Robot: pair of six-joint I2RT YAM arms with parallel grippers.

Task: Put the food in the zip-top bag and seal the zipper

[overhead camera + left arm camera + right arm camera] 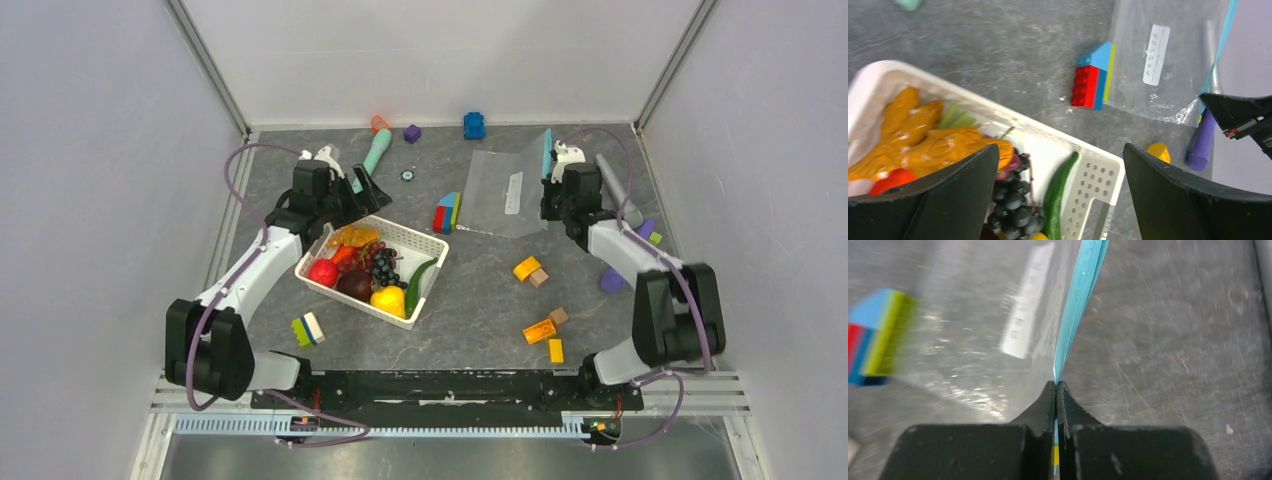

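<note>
**Grey stone-look table [470, 320], zip-top bag [500, 195] pinched by its zipper [547, 152]**

From above: the food [365, 270] is all piled in a white mesh basket [425, 243] left of centre, and the bag sits further back on the right, one edge lifted. Left wrist cam: left gripper [1060, 155] spread wide just over the basket, nothing in it. Right wrist cam: right gripper [1056, 386] clamped tight on the light-blue zipper, bag film off to its left.

Overhead view covers the table [480, 295]; close wrist views share the zip-top bag [1135, 75].
</note>
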